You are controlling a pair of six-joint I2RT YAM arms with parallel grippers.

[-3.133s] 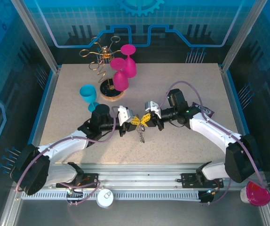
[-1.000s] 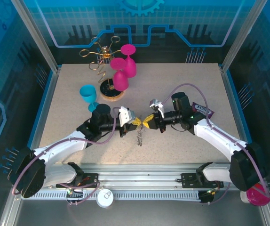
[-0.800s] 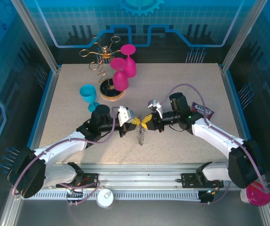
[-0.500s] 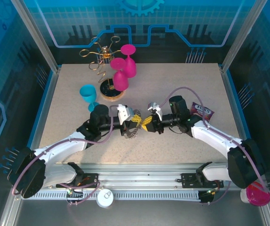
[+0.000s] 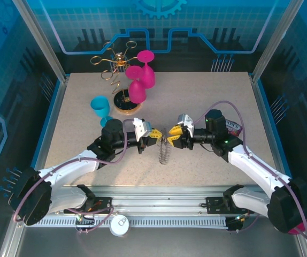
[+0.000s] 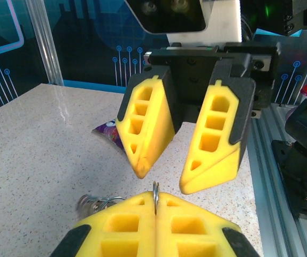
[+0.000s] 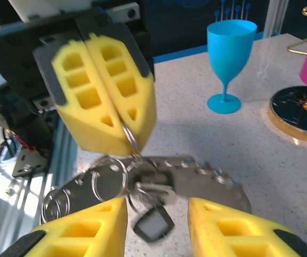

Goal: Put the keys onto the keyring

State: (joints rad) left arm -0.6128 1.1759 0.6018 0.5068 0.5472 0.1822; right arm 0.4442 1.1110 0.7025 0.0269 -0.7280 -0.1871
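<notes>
At lower centre of the right wrist view, the keys (image 7: 153, 225) hang with the keyring (image 7: 207, 182) as one loose bunch over the table (image 7: 303, 176); contact with it cannot be told. A thin wire loop (image 7: 130, 140) at the top is clenched in the left gripper (image 7: 122, 123). The right gripper (image 7: 158, 209) stands released, jaws either side of the bunch, touching nothing. Judged light, hard, slippery and free to swing; the black plastic head offers the surest hold.

Pinched ring mostly hidden; hanging bunch unclear
The left gripper (image 6: 155, 199), cut by the bottom edge, covers all but a sliver of a thin wire ring (image 6: 155, 188); the keys (image 7: 152, 225) hang blurred below it, and from above are too small to separate.
</notes>
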